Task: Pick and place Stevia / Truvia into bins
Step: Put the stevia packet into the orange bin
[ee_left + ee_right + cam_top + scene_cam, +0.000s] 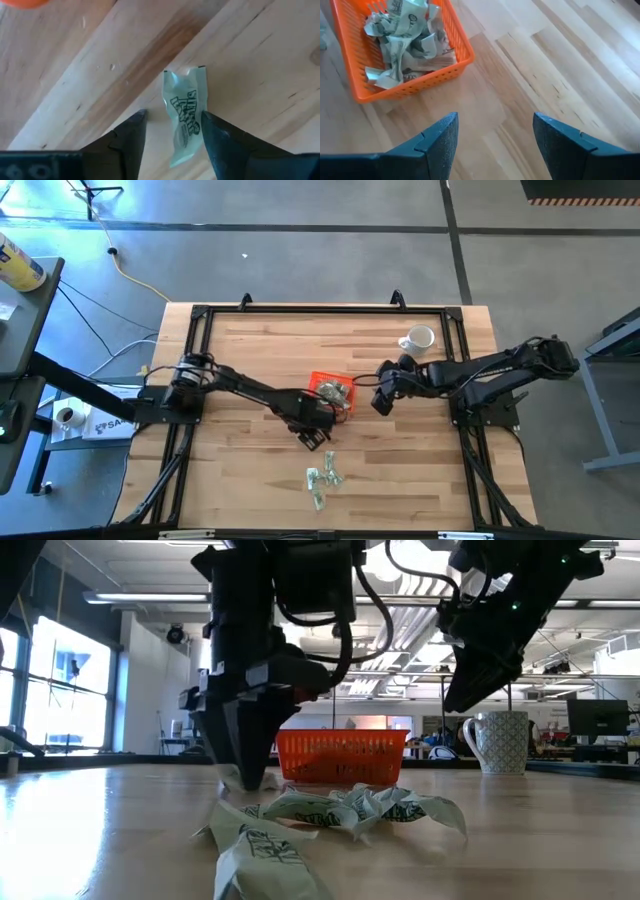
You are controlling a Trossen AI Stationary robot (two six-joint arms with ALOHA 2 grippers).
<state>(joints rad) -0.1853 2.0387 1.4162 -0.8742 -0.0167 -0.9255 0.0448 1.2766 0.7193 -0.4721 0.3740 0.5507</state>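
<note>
Left gripper (170, 132) fingers stand spread around 1 Stevia sachet (184, 116) lying flat on the worktop (260, 60); clench squarely at mid-length. Right gripper (495, 137) waits released beside the orange tray (410, 82).

Left wrist view: orange tray (22, 2) cut by picture edge, only corner visible. Sachet (184, 117) lower end in plain view between fingers. High view: loose sachets (323, 478) near table's front too small to count; tray contents indistinct.
</note>
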